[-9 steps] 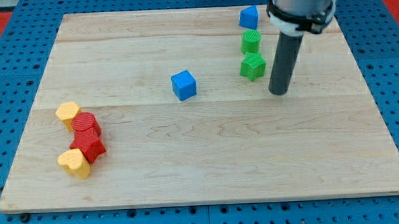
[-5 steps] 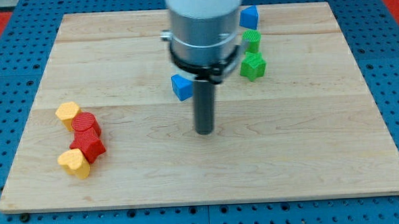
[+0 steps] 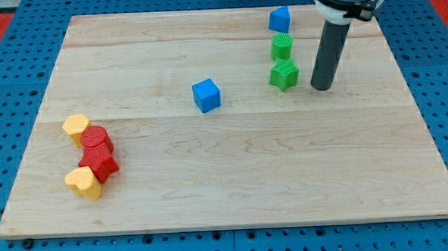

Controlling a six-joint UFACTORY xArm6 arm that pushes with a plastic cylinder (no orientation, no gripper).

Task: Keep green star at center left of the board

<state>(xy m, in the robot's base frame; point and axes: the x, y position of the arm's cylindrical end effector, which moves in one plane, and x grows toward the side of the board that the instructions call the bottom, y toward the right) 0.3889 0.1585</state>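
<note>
Green star [image 3: 283, 74] just left of my tip [image 3: 322, 88], apart

Two green blocks [image 3: 282, 59], two blue [image 3: 206, 94], two red [image 3: 96, 151], two yellow [image 3: 80, 154]; pale wooden board [image 3: 234, 178], dark rod [image 3: 328, 53].

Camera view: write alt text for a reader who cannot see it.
My tip rests just right of the green star, at the board's upper right, apart from it. Other green, blue, red and yellow blocks lie scattered elsewhere.
</note>
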